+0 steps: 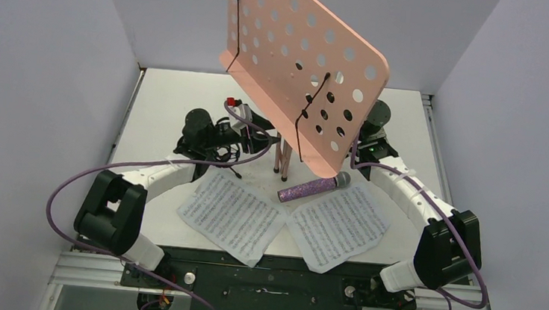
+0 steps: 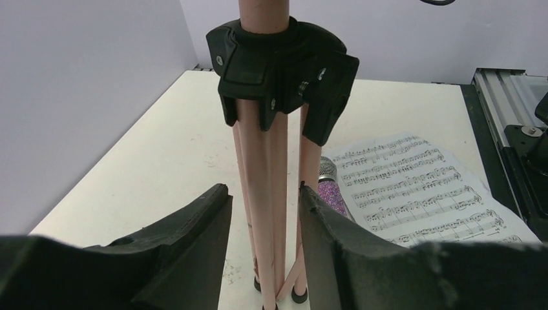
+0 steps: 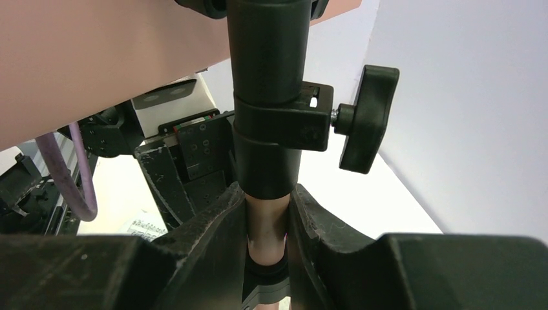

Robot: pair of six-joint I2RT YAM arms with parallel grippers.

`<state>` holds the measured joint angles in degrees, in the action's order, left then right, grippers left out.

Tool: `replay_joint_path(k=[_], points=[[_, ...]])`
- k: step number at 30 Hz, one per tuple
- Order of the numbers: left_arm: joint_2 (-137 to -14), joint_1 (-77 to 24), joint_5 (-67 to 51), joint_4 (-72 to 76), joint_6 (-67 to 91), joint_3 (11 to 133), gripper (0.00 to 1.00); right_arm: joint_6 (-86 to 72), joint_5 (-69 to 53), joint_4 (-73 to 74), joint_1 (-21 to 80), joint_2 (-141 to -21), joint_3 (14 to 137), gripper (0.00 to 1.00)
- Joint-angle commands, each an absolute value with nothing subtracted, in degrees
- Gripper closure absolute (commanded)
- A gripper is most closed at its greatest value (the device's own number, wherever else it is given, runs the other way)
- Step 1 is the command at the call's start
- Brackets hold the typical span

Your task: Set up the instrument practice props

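The pink perforated music stand [image 1: 303, 45] stands upright at the table's middle, its desk tilted and its tripod legs [image 2: 262, 161] folded together under a black hub [image 2: 278, 58]. My left gripper [image 2: 262, 190] is open around the folded legs, with a gap at its left finger. My right gripper [image 3: 266, 190] is shut on the stand's pink pole [image 3: 266, 219] just below the black clamp collar; in the top view the desk hides it. Two white sheet-music pages [image 1: 232, 215] [image 1: 339, 227] lie flat in front. The purple glitter microphone [image 1: 314, 187] lies along the far edge of the right one. The black shock-mount tripod is beside my left arm.
A black clamp knob [image 3: 365, 119] sticks out to the right of the pole. Grey walls enclose the table on three sides. Purple cables loop beside both arms. The microphone [image 2: 329, 187] and one page [image 2: 413, 187] lie close in front of the stand's feet.
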<state>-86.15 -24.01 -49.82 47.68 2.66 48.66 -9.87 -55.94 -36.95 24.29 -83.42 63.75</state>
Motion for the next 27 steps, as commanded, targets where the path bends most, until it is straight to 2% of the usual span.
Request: replay_joint_path(k=[1,3,14,27], points=[[-87.29,-24.1,-50.97,54.23,5.5,51.69,0.62,-10.72,-55.55,-43.58,23.66,-78.58,66.07,0.95],[-87.74,-24.09,-51.03,54.25,5.24,51.91,0.65,-10.72,-55.61,-43.59,23.67,-78.59,66.18,0.95],[-90.49,-24.7,-52.53,54.57,5.36,54.21,0.64,-11.54,-55.49,-44.38,23.66,-79.02,66.71,0.95],[-91.3,-24.79,-53.2,54.97,5.55,54.6,0.92,-11.12,-55.24,-43.97,23.71,-78.93,67.78,0.95]])
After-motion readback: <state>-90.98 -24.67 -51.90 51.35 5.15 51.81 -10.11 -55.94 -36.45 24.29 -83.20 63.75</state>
